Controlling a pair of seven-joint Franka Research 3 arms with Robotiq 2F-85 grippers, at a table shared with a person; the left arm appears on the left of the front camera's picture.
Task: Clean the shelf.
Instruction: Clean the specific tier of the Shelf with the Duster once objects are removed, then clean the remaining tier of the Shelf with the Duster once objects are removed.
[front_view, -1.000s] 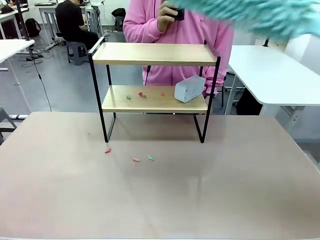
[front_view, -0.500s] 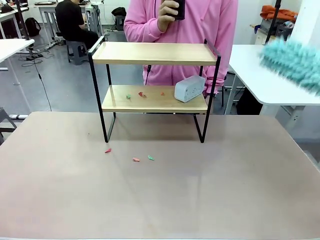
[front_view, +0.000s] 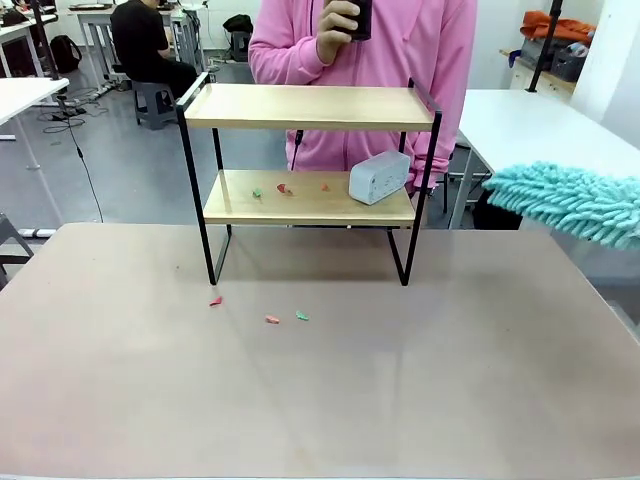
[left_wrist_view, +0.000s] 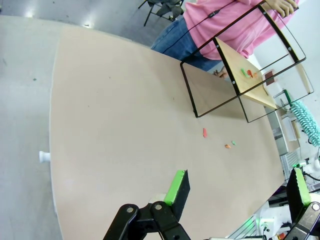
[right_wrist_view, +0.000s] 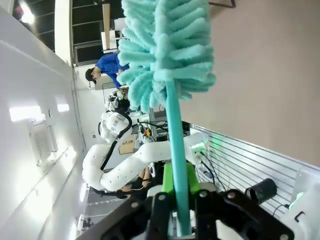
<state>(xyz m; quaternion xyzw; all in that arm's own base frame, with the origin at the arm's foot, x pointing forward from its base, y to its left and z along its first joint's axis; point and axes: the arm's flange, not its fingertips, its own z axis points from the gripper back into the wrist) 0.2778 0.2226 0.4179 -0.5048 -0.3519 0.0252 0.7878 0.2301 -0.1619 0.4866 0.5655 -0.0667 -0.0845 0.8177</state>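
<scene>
The shelf (front_view: 310, 107) stands at the table's far middle, two wooden boards in a black frame; it also shows in the left wrist view (left_wrist_view: 247, 82). Small coloured scraps (front_view: 285, 189) and a grey box (front_view: 379, 177) lie on its lower board. More scraps (front_view: 272, 319) lie on the table in front of it. A fluffy teal duster (front_view: 575, 205) hangs at the right edge, off to the right of the shelf. My right gripper (right_wrist_view: 176, 186) is shut on the duster's handle (right_wrist_view: 174, 135). My left gripper (left_wrist_view: 239, 187) stands open above the table's near left.
A person in a pink top (front_view: 400, 50) stands right behind the shelf, holding a dark object up. The tan table (front_view: 300, 400) is bare in front of the scraps. A white table (front_view: 540, 140) stands at the back right.
The duster swung from the top of the picture down to the right edge, now level with the lower board. The shelf, scraps and left gripper stayed put.
</scene>
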